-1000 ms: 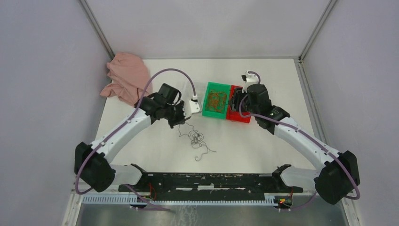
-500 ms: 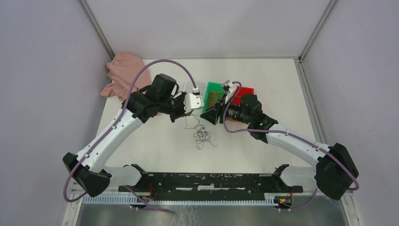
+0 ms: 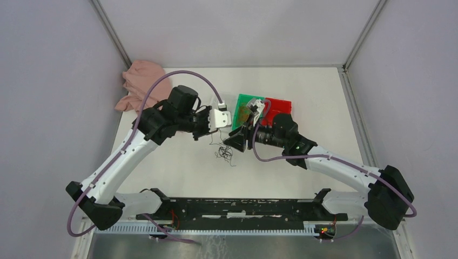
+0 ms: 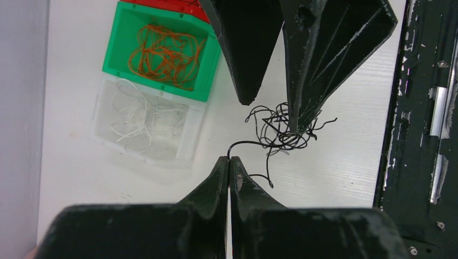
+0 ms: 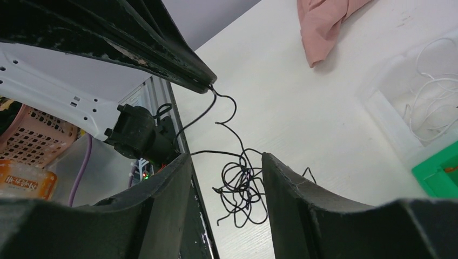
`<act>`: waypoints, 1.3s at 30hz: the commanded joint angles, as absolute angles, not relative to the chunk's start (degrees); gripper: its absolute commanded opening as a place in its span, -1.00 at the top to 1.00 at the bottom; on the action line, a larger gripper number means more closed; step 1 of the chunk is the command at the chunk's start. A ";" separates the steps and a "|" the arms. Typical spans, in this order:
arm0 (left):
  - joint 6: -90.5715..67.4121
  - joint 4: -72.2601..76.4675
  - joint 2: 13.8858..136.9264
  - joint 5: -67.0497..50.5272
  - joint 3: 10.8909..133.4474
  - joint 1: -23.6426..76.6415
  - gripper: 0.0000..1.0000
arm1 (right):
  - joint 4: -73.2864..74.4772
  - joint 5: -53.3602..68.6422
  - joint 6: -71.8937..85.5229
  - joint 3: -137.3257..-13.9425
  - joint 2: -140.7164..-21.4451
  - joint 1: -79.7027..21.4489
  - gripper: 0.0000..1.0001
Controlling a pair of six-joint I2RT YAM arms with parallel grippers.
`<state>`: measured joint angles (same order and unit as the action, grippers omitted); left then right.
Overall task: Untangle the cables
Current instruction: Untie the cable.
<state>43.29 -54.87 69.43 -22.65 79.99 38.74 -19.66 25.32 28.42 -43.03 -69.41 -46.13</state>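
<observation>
The cables are a small wad of thin black wire (image 3: 224,154) hanging above the white table. My left gripper (image 3: 207,131) is shut on one end of a black wire (image 4: 229,157); the strand runs from its tips to the wad (image 4: 283,127). My right gripper (image 3: 236,141) is open, one finger on each side of the wad (image 5: 240,186), with one fingertip (image 4: 296,127) right at the wad. Orange wires (image 4: 164,51) lie in the green bin (image 3: 241,102), whitish wires (image 4: 143,113) in the clear bin (image 4: 105,127).
A red bin (image 3: 278,104) stands beside the green one at the back. A pink cloth (image 3: 143,89) lies at the back left. The black base rail (image 3: 237,208) runs along the near edge. Grey walls close in three sides.
My right arm has swung from the red bin to the wad, and its open fingers now straddle it. My left gripper has risen a good way, drawing the wad up off the table.
</observation>
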 commanded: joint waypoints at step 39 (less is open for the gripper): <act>38.77 -67.06 72.56 -45.36 108.15 39.50 0.94 | -20.69 -10.59 19.29 -43.65 -75.61 -56.76 -0.09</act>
<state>41.50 -67.64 72.51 -40.42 101.51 39.35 -16.62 -7.03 17.80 -47.24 -75.00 -56.58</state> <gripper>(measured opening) 0.046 0.550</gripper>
